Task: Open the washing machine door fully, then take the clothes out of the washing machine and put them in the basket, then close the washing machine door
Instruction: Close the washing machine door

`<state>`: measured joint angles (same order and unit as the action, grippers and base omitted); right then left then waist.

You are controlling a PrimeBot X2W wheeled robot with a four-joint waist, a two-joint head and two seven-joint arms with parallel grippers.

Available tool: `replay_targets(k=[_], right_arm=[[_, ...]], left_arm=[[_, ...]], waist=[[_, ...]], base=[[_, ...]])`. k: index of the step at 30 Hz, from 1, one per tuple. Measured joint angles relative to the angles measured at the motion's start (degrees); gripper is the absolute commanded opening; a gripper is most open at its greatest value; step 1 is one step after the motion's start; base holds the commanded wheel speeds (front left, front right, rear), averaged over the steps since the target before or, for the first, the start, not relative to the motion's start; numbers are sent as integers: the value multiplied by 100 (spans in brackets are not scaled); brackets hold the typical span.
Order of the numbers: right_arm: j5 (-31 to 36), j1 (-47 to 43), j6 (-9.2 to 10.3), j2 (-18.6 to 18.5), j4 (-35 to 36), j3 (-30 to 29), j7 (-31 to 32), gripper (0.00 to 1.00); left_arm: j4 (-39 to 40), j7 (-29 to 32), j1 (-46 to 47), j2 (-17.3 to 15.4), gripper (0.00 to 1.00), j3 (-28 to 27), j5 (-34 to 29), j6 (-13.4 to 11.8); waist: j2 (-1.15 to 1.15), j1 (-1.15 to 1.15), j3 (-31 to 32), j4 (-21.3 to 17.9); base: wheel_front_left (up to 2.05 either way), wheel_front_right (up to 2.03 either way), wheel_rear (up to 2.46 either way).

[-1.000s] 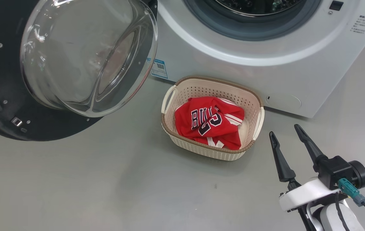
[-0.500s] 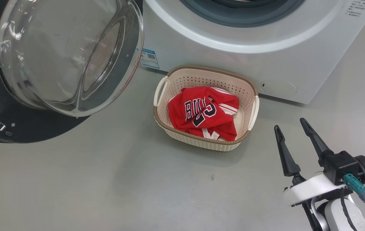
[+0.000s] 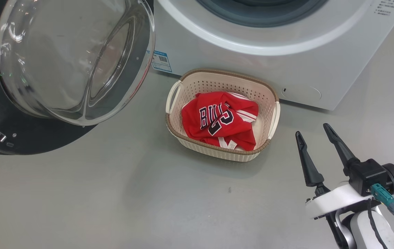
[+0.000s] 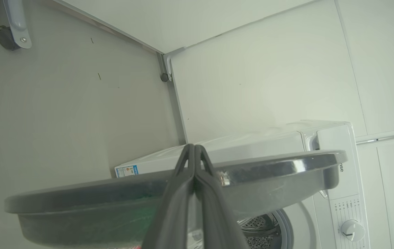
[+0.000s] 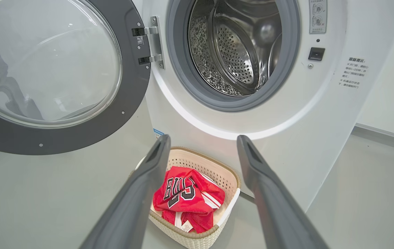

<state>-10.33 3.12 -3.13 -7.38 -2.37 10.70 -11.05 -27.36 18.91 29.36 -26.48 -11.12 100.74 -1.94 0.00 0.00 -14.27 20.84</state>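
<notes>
Door [image 3: 69, 62] stood fully open; drum [image 5: 238, 45] appeared empty. Clothes [image 3: 217, 121] lay in the basket [image 3: 217, 154] on the floor before the washer [image 3: 252, 69]. Right end effector [image 3: 312, 129] was spread and empty; left end effector [image 4: 194, 149] was pressed together by the door's rim. Judged outstanding: closing the door.

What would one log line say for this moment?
door open | drum looks empty | clothes in basket | left gripper shut | right gripper open, empty
</notes>
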Motion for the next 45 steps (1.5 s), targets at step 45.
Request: replay_targets(k=[45], right_arm=[[-22, -5, 20, 60, -52, 53, -41, 100]], left_arm=[[723, 1704, -767, 310, 0, 231, 420, 882]], waist=[[0, 0, 232, 83]], base=[[0, 0, 0]])
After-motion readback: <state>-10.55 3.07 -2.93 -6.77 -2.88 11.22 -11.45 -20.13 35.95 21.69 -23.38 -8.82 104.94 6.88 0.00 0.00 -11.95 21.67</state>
